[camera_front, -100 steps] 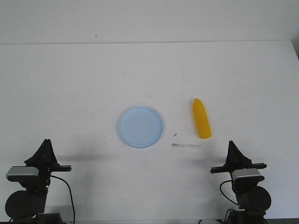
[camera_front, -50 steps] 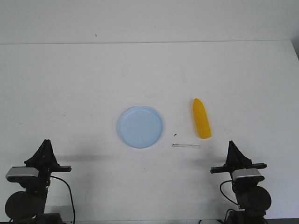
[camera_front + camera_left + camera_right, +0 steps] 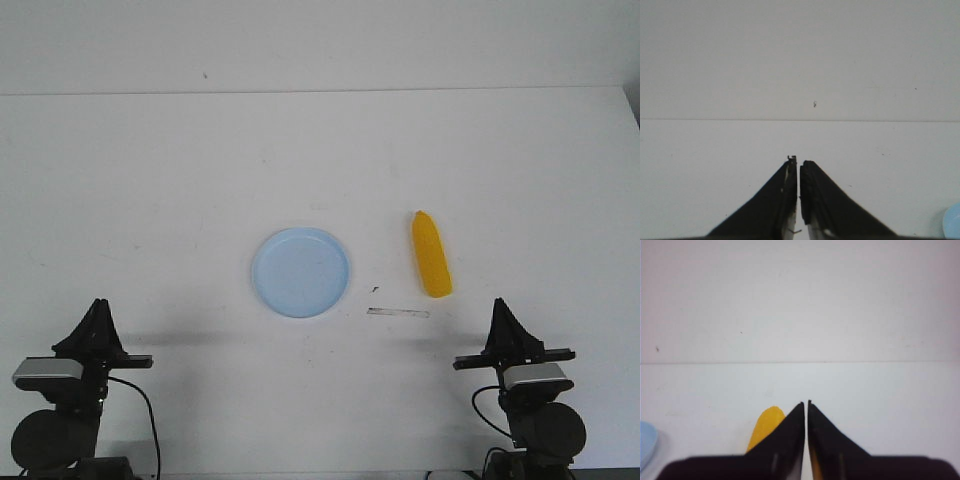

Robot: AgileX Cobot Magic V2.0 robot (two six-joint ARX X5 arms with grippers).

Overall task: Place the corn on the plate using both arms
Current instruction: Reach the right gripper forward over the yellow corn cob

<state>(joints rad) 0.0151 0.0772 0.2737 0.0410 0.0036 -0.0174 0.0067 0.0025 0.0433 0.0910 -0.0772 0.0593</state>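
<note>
The yellow-orange corn point(image 3: 431, 255) lies on the white table right of centre, its pointed end away from me. Left of it the pale blue plate point(image 3: 300, 272) rests with nothing on it. My left gripper point(image 3: 98, 310) sits shut at the near left, far from both. My right gripper point(image 3: 501, 310) sits shut at the near right, a little short of the corn's blunt end. The right wrist view has the corn point(image 3: 765, 427) partly hidden behind the shut gripper point(image 3: 806, 402), with the plate's edge point(image 3: 646, 444) off to one side. In the left wrist view the gripper point(image 3: 797, 160) holds nothing and a sliver of plate point(image 3: 953, 222) shows.
A thin grey strip point(image 3: 398, 312) lies on the table between the plate and the corn, close to the corn's blunt end. The table's far edge point(image 3: 320, 90) meets a plain white wall.
The right arm has shifted very slightly to the right and up in the front view. The corn, plate and left arm are unmoved.
</note>
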